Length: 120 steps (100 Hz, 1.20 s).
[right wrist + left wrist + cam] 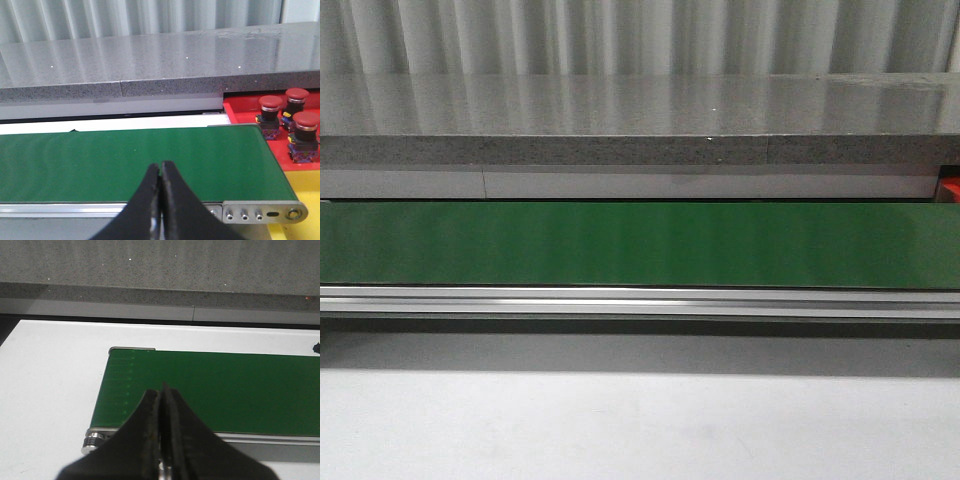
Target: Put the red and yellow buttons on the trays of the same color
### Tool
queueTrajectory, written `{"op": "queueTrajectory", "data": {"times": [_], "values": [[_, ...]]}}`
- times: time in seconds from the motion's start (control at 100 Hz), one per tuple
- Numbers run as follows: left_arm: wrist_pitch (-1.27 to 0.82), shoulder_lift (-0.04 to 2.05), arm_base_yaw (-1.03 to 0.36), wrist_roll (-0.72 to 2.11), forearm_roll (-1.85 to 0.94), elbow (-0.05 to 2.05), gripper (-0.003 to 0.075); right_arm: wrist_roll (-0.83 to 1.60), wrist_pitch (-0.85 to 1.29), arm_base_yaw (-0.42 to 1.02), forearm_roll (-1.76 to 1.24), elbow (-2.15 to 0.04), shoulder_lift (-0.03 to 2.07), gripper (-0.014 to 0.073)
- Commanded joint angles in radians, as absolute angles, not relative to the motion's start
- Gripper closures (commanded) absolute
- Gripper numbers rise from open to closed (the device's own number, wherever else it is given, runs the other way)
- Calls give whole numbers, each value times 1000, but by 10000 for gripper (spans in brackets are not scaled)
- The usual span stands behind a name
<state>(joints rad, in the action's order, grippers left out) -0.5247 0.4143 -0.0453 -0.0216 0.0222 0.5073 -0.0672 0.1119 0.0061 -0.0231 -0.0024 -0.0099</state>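
Three red buttons [305, 126] with round caps stand on the red tray [242, 113] beyond the right end of the green belt [125, 160]. A yellow tray [300, 180] lies beside the red one, nearer to me; no yellow button shows. My right gripper [160, 166] hangs shut and empty over the belt's near edge, left of the trays. My left gripper [161, 390] is shut and empty above the belt's left end [200, 390]. In the front view only a sliver of the red tray [950, 187] shows at far right; neither gripper appears there.
A grey speckled counter [640, 130] runs behind the belt. The belt's aluminium rail [640, 300] fronts a white tabletop [640, 420]. A metal end bracket [265, 212] with bolts caps the belt's right end, and a roller [92, 440] sits at its left end.
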Motion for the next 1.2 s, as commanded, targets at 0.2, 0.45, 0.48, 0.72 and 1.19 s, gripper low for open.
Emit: {"op": "queueTrajectory", "data": {"times": [0.2,0.45,0.48,0.72,1.19], "values": [[-444,419,-54,-23,17,532,741,-99,-26,2,-27,8,-27,660],[-444,419,-54,-23,17,532,741,-99,-15,2,-27,8,-27,660],[-444,419,-54,-23,17,532,741,-99,-15,2,-27,8,-27,660],[-444,419,-54,-23,17,532,741,-99,-15,2,-27,8,-27,660],[-441,415,-54,11,113,503,741,-99,-15,2,-27,8,-27,660]]}}
